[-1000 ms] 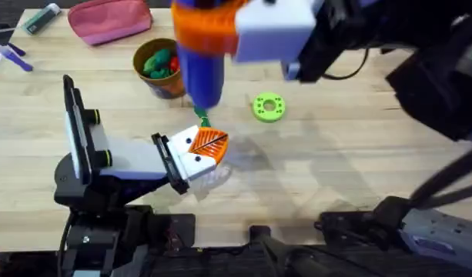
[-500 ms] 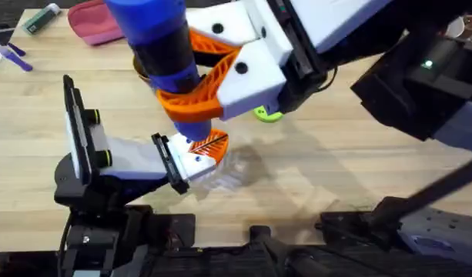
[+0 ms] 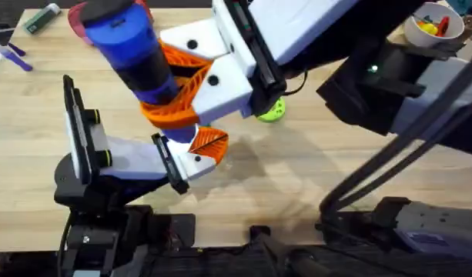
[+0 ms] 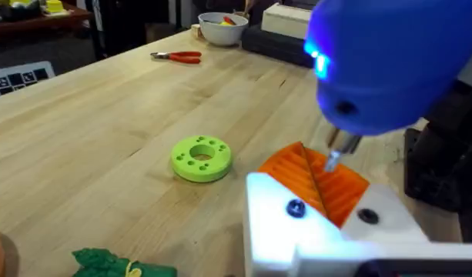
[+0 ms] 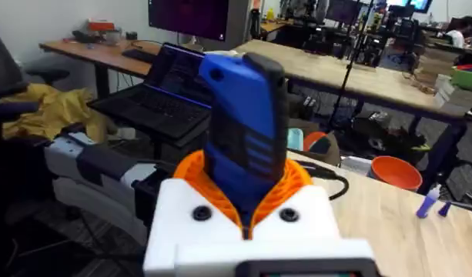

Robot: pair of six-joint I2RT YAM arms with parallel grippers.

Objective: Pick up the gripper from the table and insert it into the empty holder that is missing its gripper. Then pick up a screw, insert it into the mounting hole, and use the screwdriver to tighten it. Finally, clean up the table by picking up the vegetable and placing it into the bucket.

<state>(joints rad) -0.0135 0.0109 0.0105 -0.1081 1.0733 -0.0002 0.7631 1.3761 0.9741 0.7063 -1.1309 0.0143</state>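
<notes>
Overhead view: the right gripper [image 3: 182,88] is clamped on the blue screwdriver [image 3: 132,54]. A second ago the tool stood nearly upright, farther from the left hand. It now leans, with its working end brought down onto the orange gripper piece [image 3: 210,143]. That piece sits in the white holder [image 3: 191,160] at the tip of the left arm. A lime-green ring [image 3: 271,112] lies just beyond the right hand. Left wrist view: the screwdriver's thin metal tip [image 4: 333,156] meets the ribbed orange piece [image 4: 322,178] close in front of this hand, and a blue lamp [image 4: 316,61] glows on the tool body. A dark screw head [image 4: 296,208] shows in the holder [image 4: 297,231]. The left gripper is closed. The green vegetable [image 4: 116,264] lies on the table near the hand, beside the ring [image 4: 201,158]. Right wrist view: the orange pads [image 5: 191,173] press on either side of the screwdriver [image 5: 243,127]. The shift suggests insertion is done and tightening is starting, with the vegetable yet to be cleared.
</notes>
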